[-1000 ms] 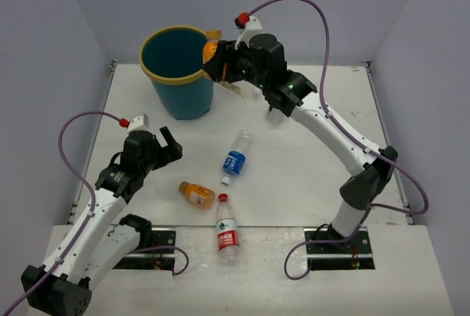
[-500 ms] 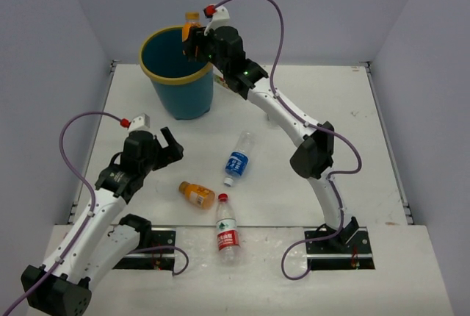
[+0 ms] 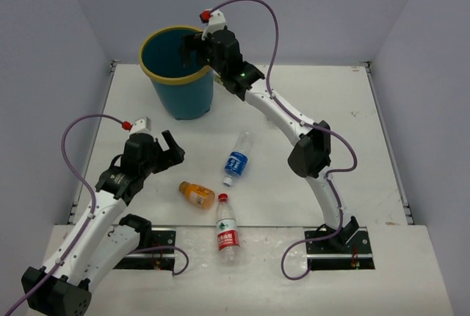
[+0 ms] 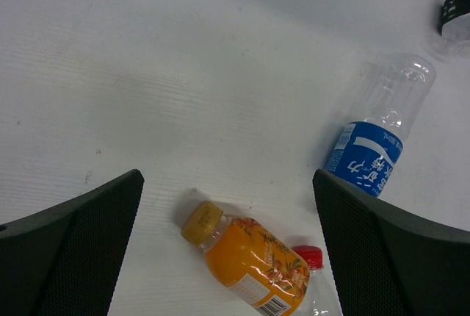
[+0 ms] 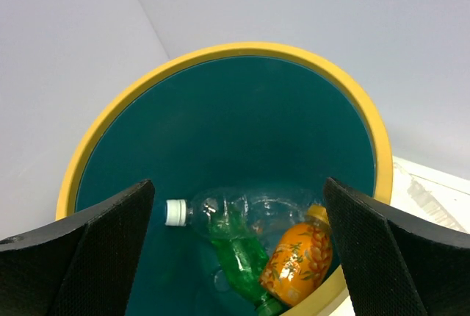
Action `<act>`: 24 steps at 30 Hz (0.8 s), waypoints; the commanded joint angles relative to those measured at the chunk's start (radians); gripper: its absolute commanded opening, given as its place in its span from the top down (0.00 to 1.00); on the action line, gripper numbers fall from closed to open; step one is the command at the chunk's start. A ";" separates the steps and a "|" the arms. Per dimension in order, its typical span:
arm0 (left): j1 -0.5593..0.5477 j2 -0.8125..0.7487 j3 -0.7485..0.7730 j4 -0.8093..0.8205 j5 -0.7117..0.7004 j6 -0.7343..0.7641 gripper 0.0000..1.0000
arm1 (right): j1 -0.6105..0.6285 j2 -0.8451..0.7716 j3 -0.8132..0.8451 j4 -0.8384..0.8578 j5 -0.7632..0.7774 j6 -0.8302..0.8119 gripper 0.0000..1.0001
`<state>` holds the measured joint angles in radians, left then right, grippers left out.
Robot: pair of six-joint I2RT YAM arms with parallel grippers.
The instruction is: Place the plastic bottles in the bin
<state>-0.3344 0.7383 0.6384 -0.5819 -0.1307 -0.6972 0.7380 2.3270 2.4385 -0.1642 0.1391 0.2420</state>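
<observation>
Nearest to us, a red-labelled bottle (image 3: 228, 232) lies on the white counter (image 3: 330, 110) between the two arm bases, its red cap pointing away from us. Just beyond that cap, an orange bottle (image 3: 197, 194) lies on its side with its yellow cap turned to the left. In the left wrist view we see the red cap right beside the orange bottle's body, though we cannot tell whether they touch.

The left claw (image 3: 172, 148) hovers to the left of the orange bottle. Its fingers (image 4: 81, 242) are spread wide apart and nothing is between them. It touches no bottle.

A little farther on, towards the middle of the counter, a blue-labelled bottle (image 3: 236, 158) lies with its cap towards us, apart from the other two. The left wrist view also catches a dark-banded bottle (image 4: 455, 7) at its upper right edge, only partly visible.

At the far left stands the bin (image 3: 180, 99), upright. The right claw (image 3: 193, 50) hangs over its mouth, just inside the yellow rim (image 5: 220, 53), jaws apart and holding nothing. Down in the bin we see a clear bottle (image 5: 228, 209) with a white cap, a green bottle (image 5: 239, 261) and a second orange bottle (image 5: 297, 261), lying together on the bottom.
</observation>
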 commanded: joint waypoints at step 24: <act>-0.001 0.040 0.018 -0.303 0.154 -0.290 0.00 | -0.187 -1.141 -1.309 0.056 0.311 0.406 0.01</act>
<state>-0.3344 0.7836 0.6463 -0.7871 -0.0184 -0.9116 0.6101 1.3173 1.3213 -0.1042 0.3944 0.4687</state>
